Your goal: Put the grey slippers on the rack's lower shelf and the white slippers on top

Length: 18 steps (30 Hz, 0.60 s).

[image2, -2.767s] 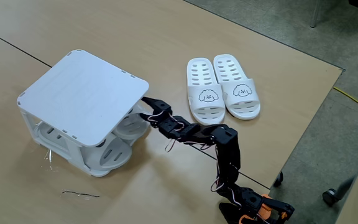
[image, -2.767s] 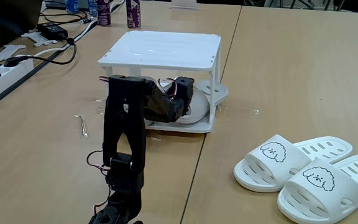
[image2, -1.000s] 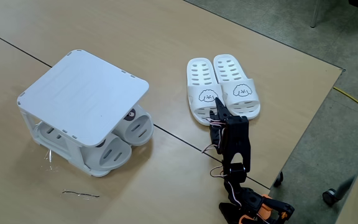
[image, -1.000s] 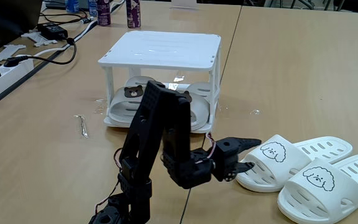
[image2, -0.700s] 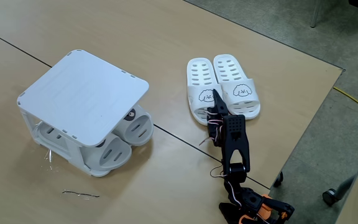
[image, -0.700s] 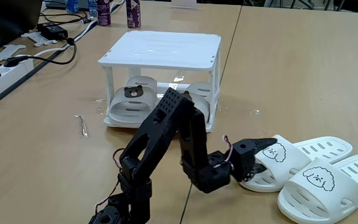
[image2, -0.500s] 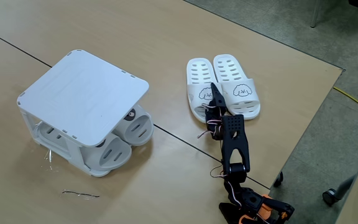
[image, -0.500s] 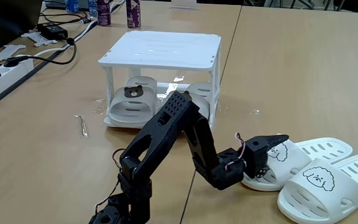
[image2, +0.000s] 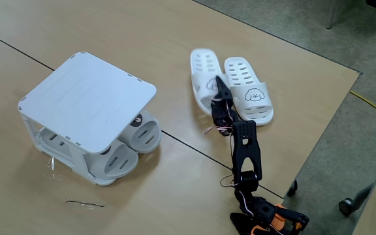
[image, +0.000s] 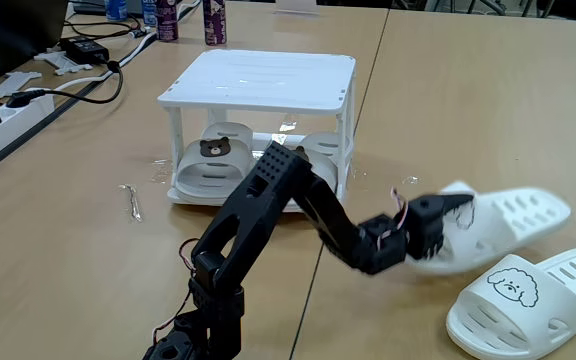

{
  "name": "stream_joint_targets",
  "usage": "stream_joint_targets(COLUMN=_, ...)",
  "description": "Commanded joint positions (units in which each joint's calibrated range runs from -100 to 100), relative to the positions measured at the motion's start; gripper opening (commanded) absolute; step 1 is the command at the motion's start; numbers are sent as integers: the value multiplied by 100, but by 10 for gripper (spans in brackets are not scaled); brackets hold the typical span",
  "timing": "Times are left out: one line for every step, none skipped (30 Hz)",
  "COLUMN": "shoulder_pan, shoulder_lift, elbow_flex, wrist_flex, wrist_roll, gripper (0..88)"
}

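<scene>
My gripper (image: pixel 452 222) (image2: pixel 217 92) is shut on the strap of one white slipper (image: pixel 513 215) (image2: pixel 202 70), which hangs tilted and blurred just above the table. The other white slipper (image: pixel 533 292) (image2: pixel 249 91) lies flat beside it, its dog face up. The white rack (image: pixel 260 76) (image2: pixel 87 96) stands to the left of the arm. Both grey slippers (image: pixel 212 162) (image2: pixel 142 135) sit side by side on the lower shelf (image: pixel 258 203), with a bear face showing on the left one. The rack's solid top is bare.
A power strip (image: pixel 8 112), cables and bottles (image: pixel 214 22) line the back left of the table. A thin bent wire (image: pixel 132 200) (image2: pixel 84 203) lies near the rack. The table edge (image2: pixel 318 140) runs close to the right of the white slippers.
The arm left the rack, swung over to the white slippers, and closed on the nearer one. That slipper has now risen off the table and shifted toward the rack.
</scene>
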Motion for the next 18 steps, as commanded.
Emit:
stream_joint_targets(shoulder_pan=15, shoulder_lift=-2262, elbow_flex=-392, wrist_flex=1168, wrist_roll=42, gripper=6)
stream_joint_targets(shoulder_pan=15, shoulder_lift=-2616, elbow_flex=-392, wrist_flex=1522, wrist_roll=42, gripper=6)
stream_joint_targets(shoulder_pan=23, shoulder_lift=-2986, elbow_flex=-401, wrist_flex=1910, wrist_roll=42, gripper=6)
stream_joint_targets(shoulder_pan=31, shoulder_lift=-3364, elbow_flex=-419, wrist_flex=2333, wrist_roll=42, gripper=6)
stream_joint_targets(shoulder_pan=31, shoulder_lift=-3726, elbow_flex=-455, wrist_flex=2799, wrist_roll=42, gripper=6)
stream_joint_targets(shoulder_pan=31, shoulder_lift=-4096, elbow_flex=-500, wrist_flex=3299, wrist_roll=42, gripper=6)
stream_joint_targets(shoulder_pan=31, shoulder_lift=-4534, elbow_flex=-635, wrist_flex=3938, wrist_roll=42, gripper=6)
stream_joint_targets(shoulder_pan=31, shoulder_lift=-4837, elbow_flex=-753, wrist_flex=4395, wrist_roll=42, gripper=6)
stream_joint_targets(shoulder_pan=31, shoulder_lift=-5098, elbow_flex=-879, wrist_flex=4826, wrist_roll=42, gripper=6)
stream_joint_targets(shoulder_pan=31, shoulder_lift=-5359, elbow_flex=-1023, wrist_flex=5214, wrist_roll=42, gripper=6)
stream_joint_targets(shoulder_pan=31, shoulder_lift=-5619, elbow_flex=-1150, wrist_flex=5603, wrist_roll=42, gripper=6)
stream_joint_targets(shoulder_pan=15, shoulder_lift=-5880, elbow_flex=-1285, wrist_flex=6008, wrist_roll=42, gripper=6)
stream_joint_targets(shoulder_pan=-10, shoulder_lift=-6158, elbow_flex=-1429, wrist_flex=6405, wrist_roll=42, gripper=6)
stream_joint_targets(shoulder_pan=-26, shoulder_lift=-6419, elbow_flex=-1510, wrist_flex=6759, wrist_roll=42, gripper=6)
stream_joint_targets(shoulder_pan=-92, shoulder_lift=-6781, elbow_flex=-1510, wrist_flex=7070, wrist_roll=42, gripper=6)
stream_joint_targets(shoulder_pan=-256, shoulder_lift=-7050, elbow_flex=-1492, wrist_flex=7216, wrist_roll=42, gripper=6)
stream_joint_targets(shoulder_pan=-437, shoulder_lift=-7311, elbow_flex=-1438, wrist_flex=7320, wrist_roll=42, gripper=6)
stream_joint_targets(shoulder_pan=-700, shoulder_lift=-7580, elbow_flex=-1348, wrist_flex=7337, wrist_roll=42, gripper=6)
